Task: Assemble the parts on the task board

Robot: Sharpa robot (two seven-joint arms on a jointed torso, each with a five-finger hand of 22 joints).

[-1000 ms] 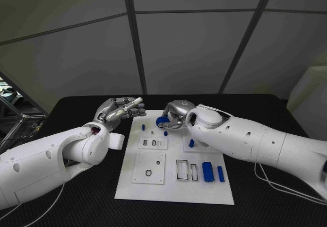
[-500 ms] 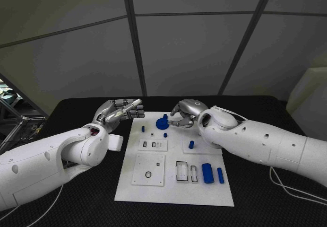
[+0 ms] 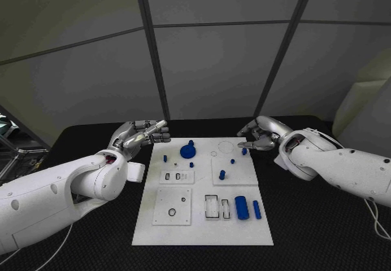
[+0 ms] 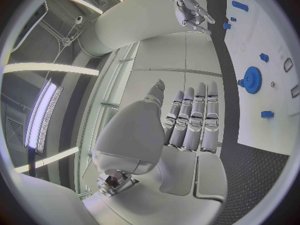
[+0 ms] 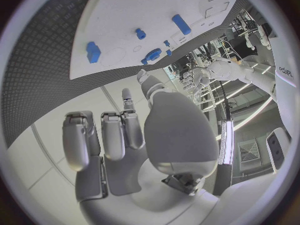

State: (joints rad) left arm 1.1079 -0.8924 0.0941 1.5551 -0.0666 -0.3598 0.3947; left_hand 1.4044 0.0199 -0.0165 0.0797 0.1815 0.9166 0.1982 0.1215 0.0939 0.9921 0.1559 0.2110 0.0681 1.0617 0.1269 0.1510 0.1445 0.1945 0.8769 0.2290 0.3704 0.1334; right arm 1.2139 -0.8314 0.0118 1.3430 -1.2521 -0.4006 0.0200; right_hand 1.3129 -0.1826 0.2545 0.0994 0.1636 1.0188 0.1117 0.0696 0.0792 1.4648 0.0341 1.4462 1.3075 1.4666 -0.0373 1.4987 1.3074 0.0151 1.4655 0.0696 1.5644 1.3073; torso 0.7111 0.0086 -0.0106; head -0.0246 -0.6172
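Task board (image 3: 204, 226) lies mid-counter (image 3: 326, 226); blue gear (image 3: 188, 151) rests near its far edge, free. Right hand (image 3: 259, 135) hovers off board's far right corner, fingers curled, holding nothing. Left hand (image 3: 143, 134) raised off far left corner, fingers together, empty, likely parked clear.

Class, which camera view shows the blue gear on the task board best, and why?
The left wrist view: the blue gear is large, its teeth distinct. The head view shows it smaller, from above, on the task board. The right wrist view shows it small, near the board's edge.
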